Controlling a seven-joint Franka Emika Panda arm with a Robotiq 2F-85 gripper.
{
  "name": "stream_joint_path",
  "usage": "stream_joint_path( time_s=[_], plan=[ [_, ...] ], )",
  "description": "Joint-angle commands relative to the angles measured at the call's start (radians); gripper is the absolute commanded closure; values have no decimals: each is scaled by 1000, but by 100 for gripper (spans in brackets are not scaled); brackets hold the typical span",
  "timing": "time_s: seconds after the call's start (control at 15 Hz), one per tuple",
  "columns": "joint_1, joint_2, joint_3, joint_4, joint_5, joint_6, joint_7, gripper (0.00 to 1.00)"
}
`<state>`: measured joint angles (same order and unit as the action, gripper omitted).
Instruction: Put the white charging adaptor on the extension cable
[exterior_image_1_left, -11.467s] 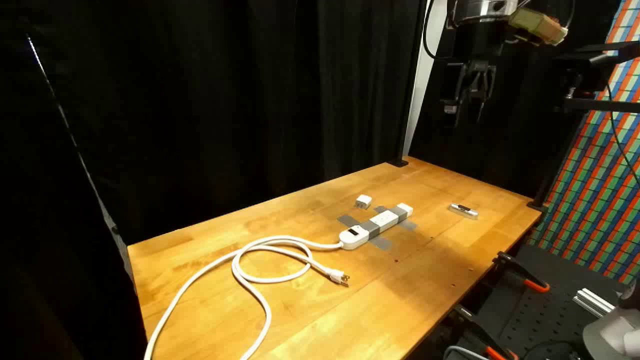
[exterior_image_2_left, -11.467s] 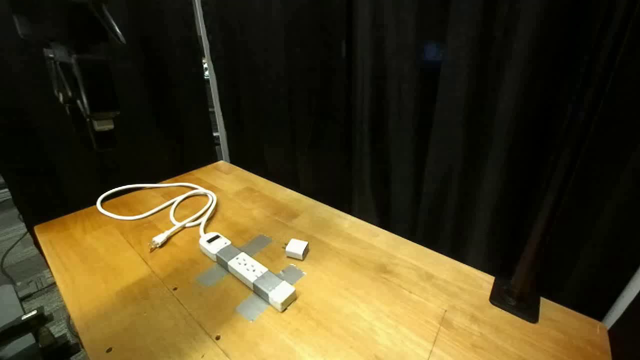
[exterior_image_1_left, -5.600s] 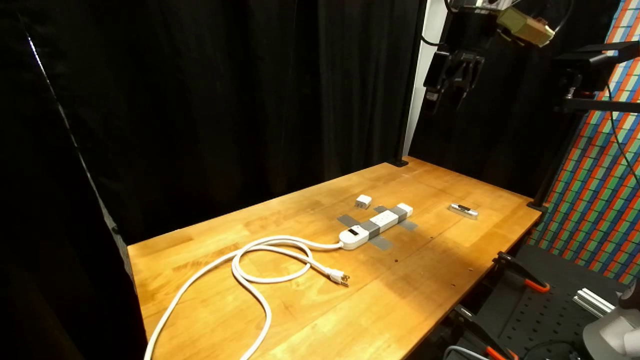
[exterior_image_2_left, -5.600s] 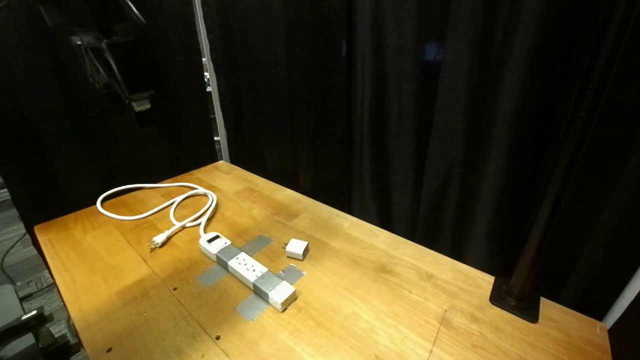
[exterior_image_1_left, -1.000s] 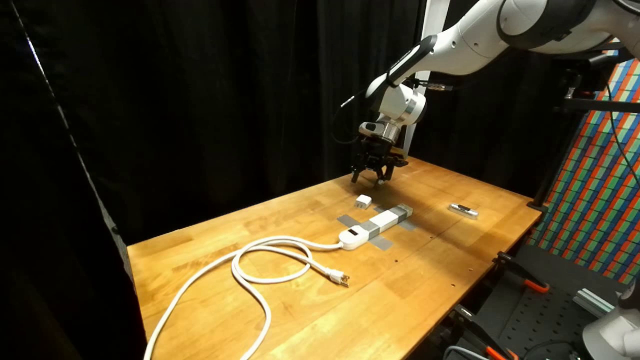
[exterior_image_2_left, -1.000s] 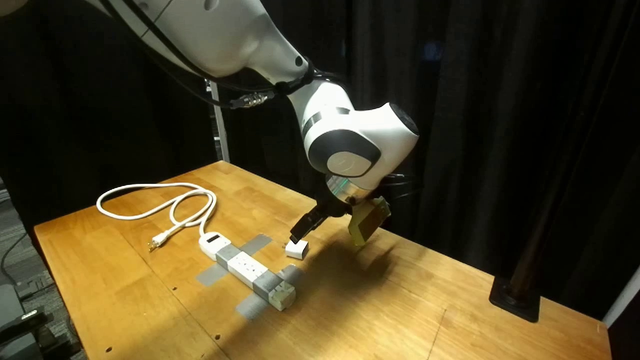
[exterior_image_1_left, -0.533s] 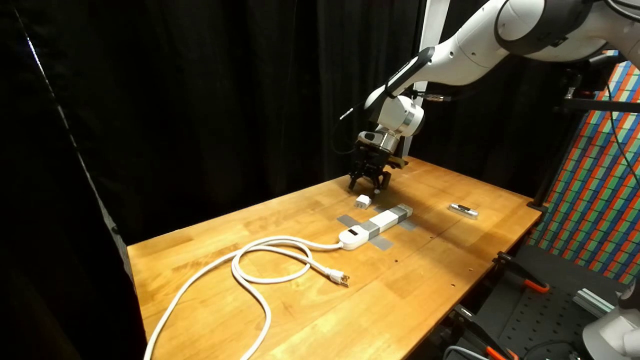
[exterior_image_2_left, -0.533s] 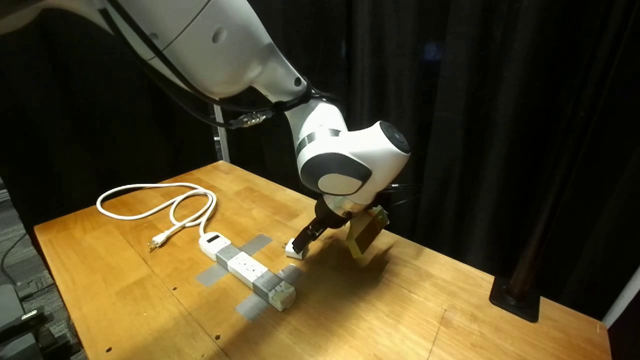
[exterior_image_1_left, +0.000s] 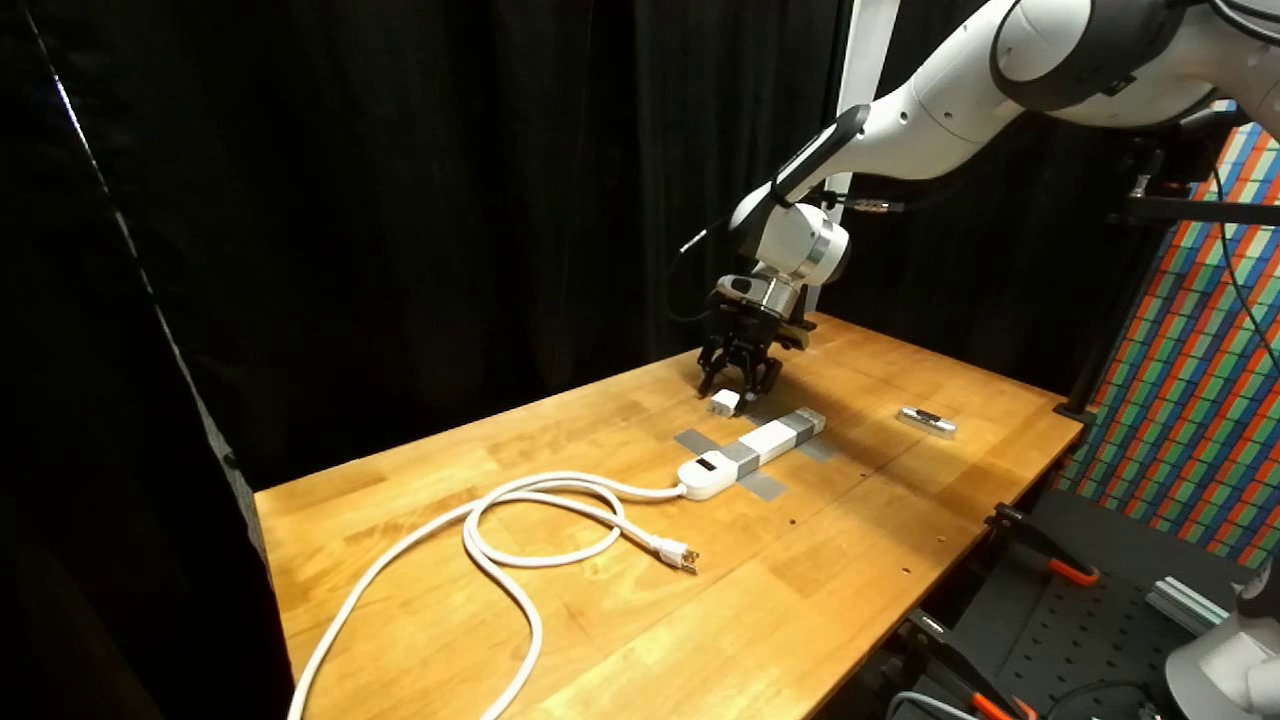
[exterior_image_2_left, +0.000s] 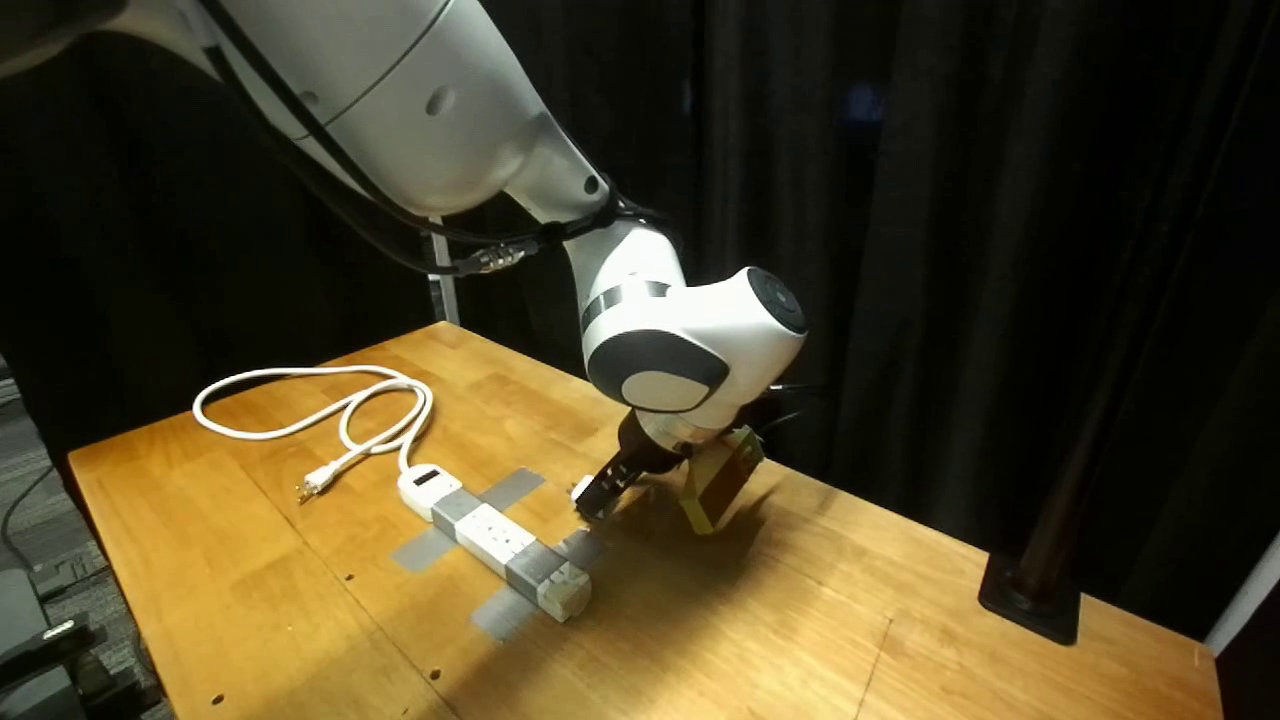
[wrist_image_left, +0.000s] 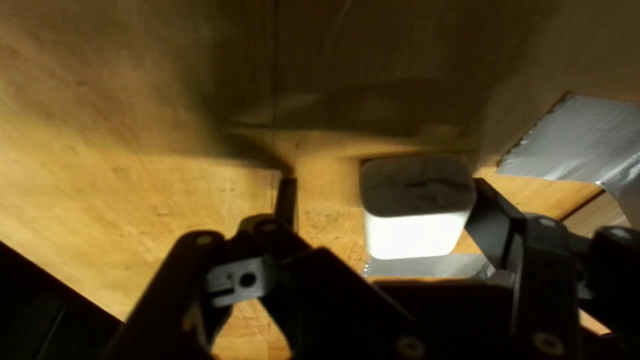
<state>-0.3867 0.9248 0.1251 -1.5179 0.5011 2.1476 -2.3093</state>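
Observation:
The white charging adaptor (exterior_image_1_left: 724, 403) sits on the table beside the extension cable's strip. In an exterior view it is mostly hidden behind a finger, with a white corner showing (exterior_image_2_left: 580, 487). My gripper (wrist_image_left: 383, 186) is open, its fingers low on either side of the adaptor. In the wrist view the adaptor (wrist_image_left: 416, 235) lies close to the right finger, perhaps touching it, with a gap to the left finger. The extension cable (exterior_image_1_left: 768, 438) is a white power strip taped to the table; its sockets face up in an exterior view (exterior_image_2_left: 494, 535).
Grey tape strips (exterior_image_2_left: 513, 488) hold the power strip down. The white cord loops (exterior_image_1_left: 545, 562) over the table, with its plug (exterior_image_1_left: 676, 553) lying loose. A small silver-and-dark object (exterior_image_1_left: 927, 421) lies on the table. A black post base (exterior_image_2_left: 1030, 600) stands at the table's edge.
Earlier the arm was raised away from the table. Over the last second the gripper came down to around the adaptor. The adaptor and power strip look unmoved.

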Motion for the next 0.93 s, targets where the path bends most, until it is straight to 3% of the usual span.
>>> stream_joint_path(
  time_s=[0.0,0.27,0.6,0.87],
  plan=[
    [-24,-8,24,-21,13,25,-37,49],
    [-26,-6,21,-18,8,15,-36,77],
    [15,-31,-36,-1,-73,-14,41,77],
    [80,-111,-104,-24,-241,-75,164,77]
  ],
)
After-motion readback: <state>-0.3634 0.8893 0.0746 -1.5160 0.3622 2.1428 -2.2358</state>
